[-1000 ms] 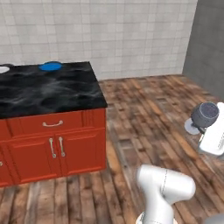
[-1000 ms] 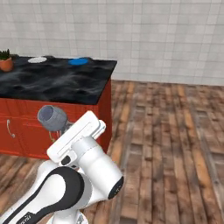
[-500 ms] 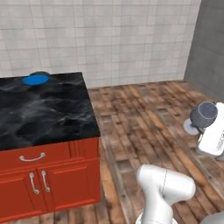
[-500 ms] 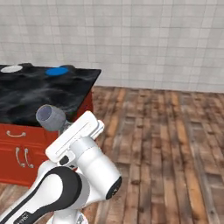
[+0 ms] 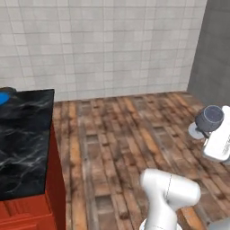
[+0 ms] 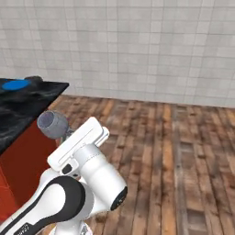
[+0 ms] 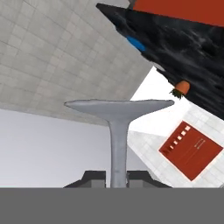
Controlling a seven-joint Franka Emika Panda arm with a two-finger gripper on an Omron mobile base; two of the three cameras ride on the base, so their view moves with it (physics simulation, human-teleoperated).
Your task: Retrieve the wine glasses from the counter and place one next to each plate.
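A smoky-grey wine glass [image 5: 210, 117] lies tipped sideways in my gripper [image 5: 205, 129], which is shut on its stem at the right of the left base view. The right base view has the glass's bowl [image 6: 53, 124] sticking out left of the gripper [image 6: 69, 133]. The hand view looks along the stem [image 7: 118, 146] to the round foot, with the gripper [image 7: 117, 176] closed around it. The blue plate [image 5: 2, 97] [image 6: 15, 84] [image 7: 136, 43] rests on a black marble top [image 5: 24, 139] [image 6: 18, 108] over red cabinets, far to the left of the glass.
Brown wooden floor [image 5: 121, 134] [image 6: 174, 142] spreads ahead to a white tiled wall [image 5: 103, 45]. A dark grey wall [image 5: 215, 45] stands at the right. The hand view has an orange plant pot [image 7: 183, 86] on the marble top and a red cabinet front [image 7: 191, 150].
The whole picture has shifted, so the camera moved: the marble top slid left in both base views and the white plate left the frame. The glass stays held in the gripper.
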